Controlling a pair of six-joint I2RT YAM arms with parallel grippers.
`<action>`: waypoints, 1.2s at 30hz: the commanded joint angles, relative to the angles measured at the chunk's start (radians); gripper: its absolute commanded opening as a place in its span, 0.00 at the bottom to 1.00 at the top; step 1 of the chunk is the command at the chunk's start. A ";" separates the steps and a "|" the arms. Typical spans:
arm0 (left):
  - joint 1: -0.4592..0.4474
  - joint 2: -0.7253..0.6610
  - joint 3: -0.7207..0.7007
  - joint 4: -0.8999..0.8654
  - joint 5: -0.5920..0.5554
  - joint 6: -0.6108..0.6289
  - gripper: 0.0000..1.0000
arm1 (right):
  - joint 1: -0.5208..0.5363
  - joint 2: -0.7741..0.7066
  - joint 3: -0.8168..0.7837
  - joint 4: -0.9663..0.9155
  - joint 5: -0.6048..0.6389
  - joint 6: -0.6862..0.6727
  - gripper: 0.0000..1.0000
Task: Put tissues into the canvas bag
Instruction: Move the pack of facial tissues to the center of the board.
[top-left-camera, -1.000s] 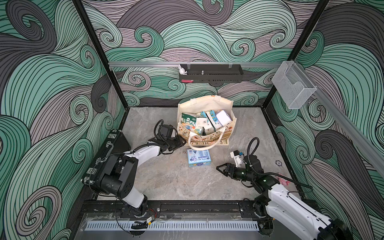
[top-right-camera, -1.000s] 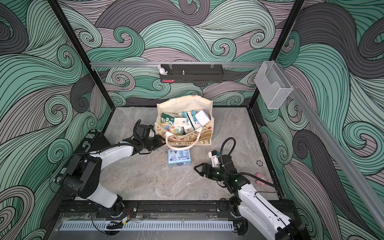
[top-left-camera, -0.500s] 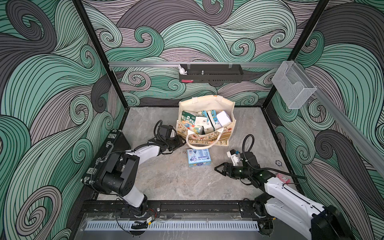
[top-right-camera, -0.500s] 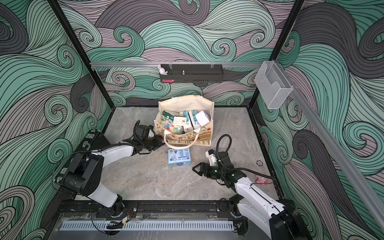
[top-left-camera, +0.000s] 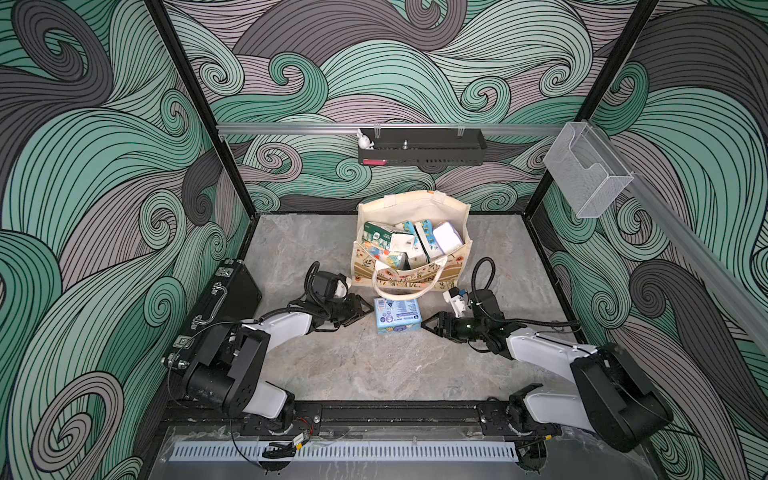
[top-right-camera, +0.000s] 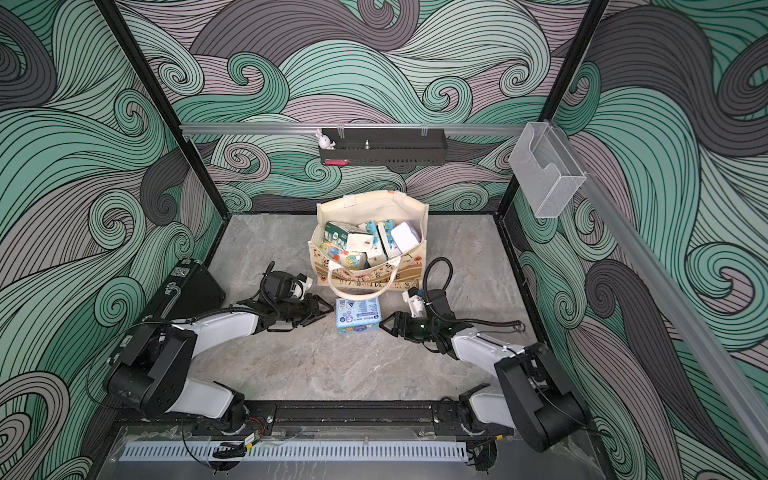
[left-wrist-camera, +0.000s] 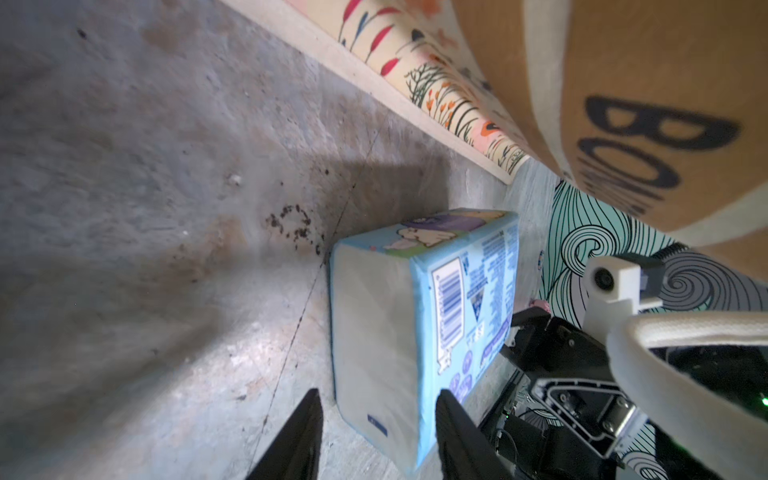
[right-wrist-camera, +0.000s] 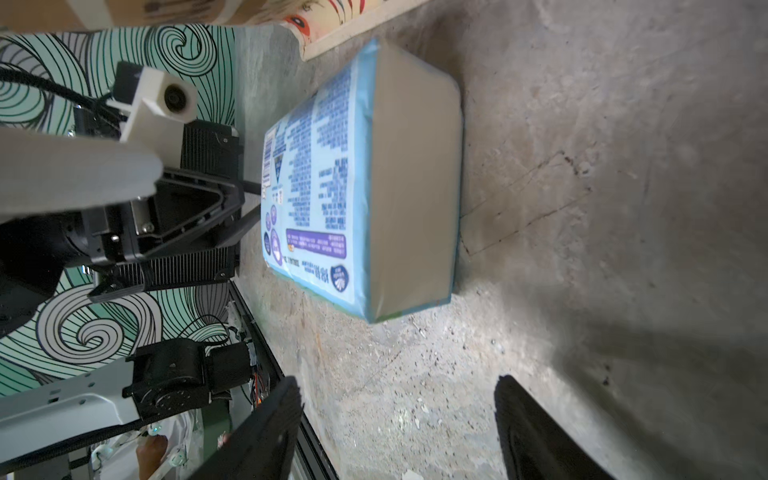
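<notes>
**Though the canvas bag (top-left-camera: 415, 208) holds many packs (top-left-camera: 409, 245), one light-blue pack (top-left-camera: 397, 316) lies outside it**

While the canvas bag stands upright at the far middle of the table (top-left-camera: 353, 365), with its packs jumbled inside, we find the light-blue pack flat on the table. It lies just near of the bag's front wall, and its printed face with the barcode is turned up. The bag's white handle (top-left-camera: 436, 282) droops down that front wall, and its lowest curve comes just beside the pack's far edge.

Our left pincer (top-left-camera: 365, 308) lies low at the pack's left end, released, with its jaws apart. In the left wrist view the pack's corner shows between the two dark fingers (left-wrist-camera: 299, 432), but we cannot tell whether either one touches the wrap.

Our right pincer (top-left-camera: 430, 326) lies low at the pack's near right corner. It is also released, with its jaws spread wide. In the right wrist view the pack lies ahead of its fingers (right-wrist-camera: 266, 428), with bare table between them.

A black case (top-left-camera: 232, 291) stands at the left wall, well apart from the pack.
</notes>
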 joint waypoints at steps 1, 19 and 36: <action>-0.005 -0.059 -0.005 0.007 0.061 -0.012 0.48 | -0.006 0.043 0.017 0.129 0.038 0.054 0.65; -0.058 0.075 0.027 0.136 0.095 -0.048 0.41 | 0.014 0.038 0.016 0.171 0.118 0.108 0.40; -0.093 0.098 -0.062 0.178 0.071 -0.039 0.28 | 0.111 0.201 -0.004 0.370 0.041 0.192 0.36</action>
